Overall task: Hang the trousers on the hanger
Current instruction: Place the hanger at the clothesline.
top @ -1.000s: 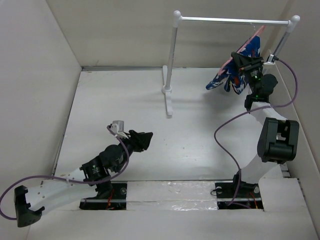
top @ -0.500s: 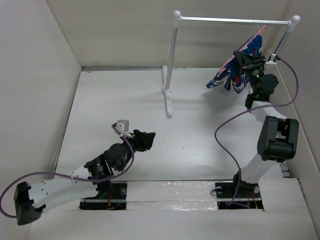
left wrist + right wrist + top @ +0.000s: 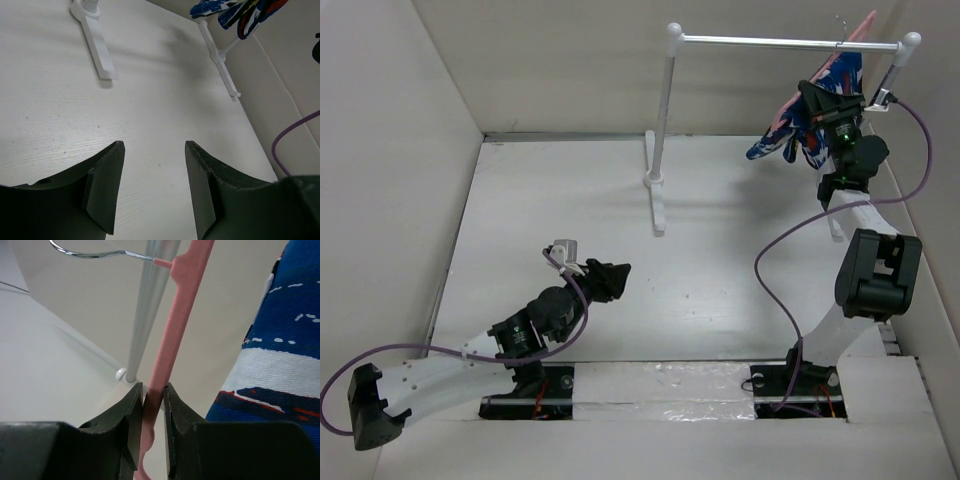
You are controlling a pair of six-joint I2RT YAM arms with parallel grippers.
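The pink hanger (image 3: 861, 27) is tilted up at the right end of the rack, its metal hook (image 3: 839, 19) just above the rail. My right gripper (image 3: 827, 100) is shut on one pink arm of the hanger (image 3: 175, 325); the hook (image 3: 90, 254) curves past the rail. The blue splashed trousers (image 3: 788, 135) drape over the hanger and hang left of the gripper, filling the right of the right wrist view (image 3: 280, 365). My left gripper (image 3: 620, 274) hovers low over the table's near left, open and empty (image 3: 154, 145).
The white-posted rack stands at the back with its silver rail (image 3: 780, 42) and left post (image 3: 662, 120). Its two white feet (image 3: 97, 42) (image 3: 220, 60) lie on the table. White walls enclose the table, with the right wall close to my right arm.
My right arm has lifted the hanger and trousers up and to the right, bringing the hook from below the rail to just above it. The left gripper shifted slightly forward, then held still.
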